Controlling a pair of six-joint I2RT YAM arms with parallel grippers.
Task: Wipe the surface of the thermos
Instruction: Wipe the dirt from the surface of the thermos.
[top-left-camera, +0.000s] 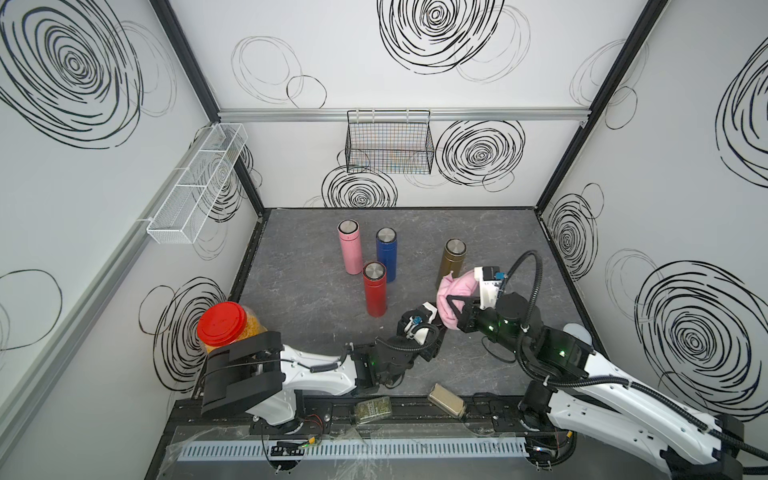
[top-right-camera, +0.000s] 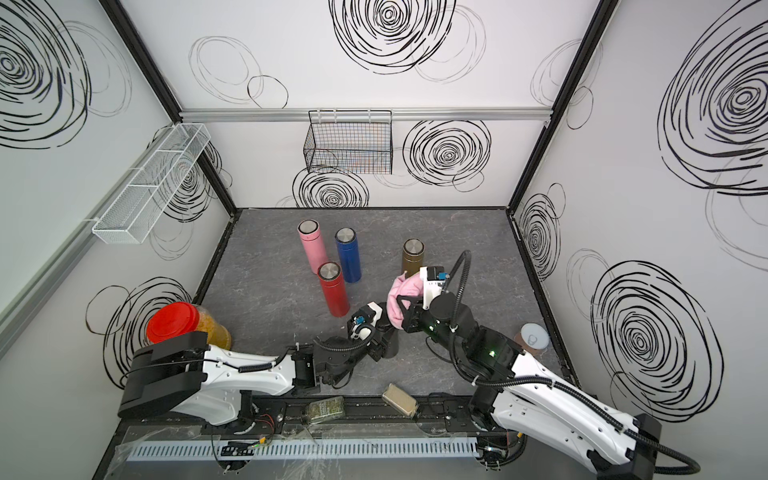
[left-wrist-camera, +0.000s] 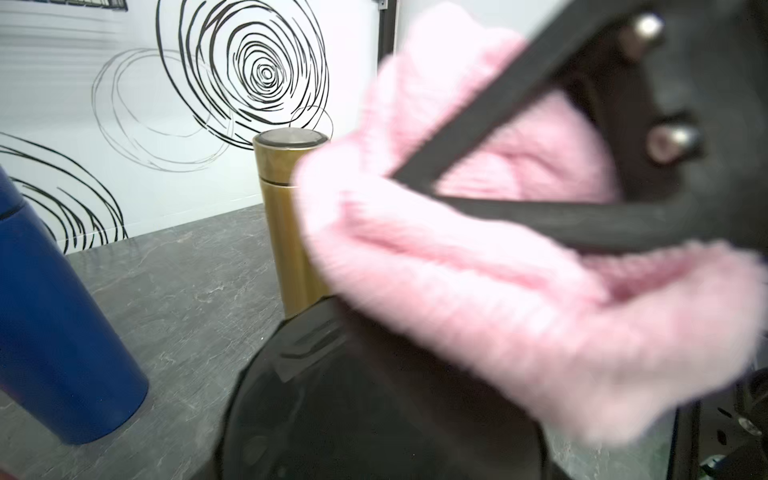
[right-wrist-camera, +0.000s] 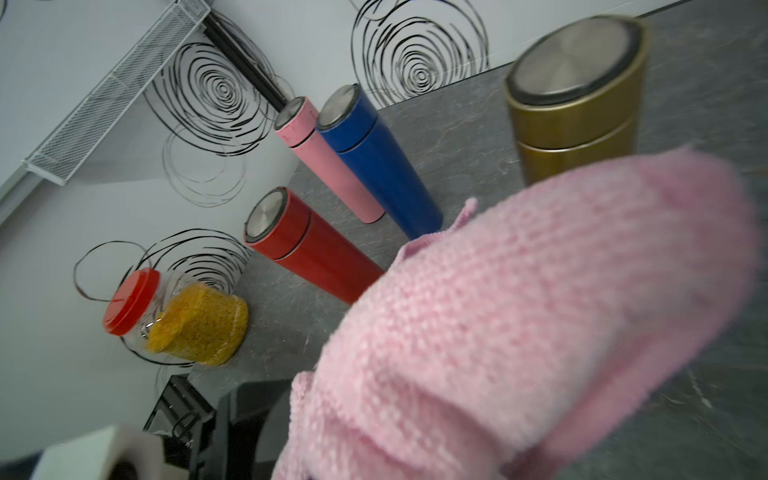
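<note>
A black thermos (top-right-camera: 390, 347) stands upright at the table's front middle, and its dark lid (left-wrist-camera: 353, 407) fills the near part of the left wrist view. My left gripper (top-right-camera: 379, 332) is shut on this thermos from the left side. My right gripper (top-left-camera: 455, 305) is shut on a bunched pink knitted cloth (top-left-camera: 451, 291), which hangs over the thermos top and touches its right edge. In the left wrist view the cloth (left-wrist-camera: 457, 291) shows with the right gripper's black fingers (left-wrist-camera: 540, 216) round it. The same cloth (right-wrist-camera: 519, 311) hides the right gripper's jaws in the right wrist view.
Behind stand a pink thermos (top-left-camera: 350, 249), a blue one (top-left-camera: 386, 255), a red one (top-left-camera: 375, 291) and a gold one (top-left-camera: 449, 257) just beyond the cloth. A red-lidded jar (top-left-camera: 226, 324) is at the front left. Two tins (top-left-camera: 446, 399) lie at the front edge. A can (top-right-camera: 534, 336) sits right.
</note>
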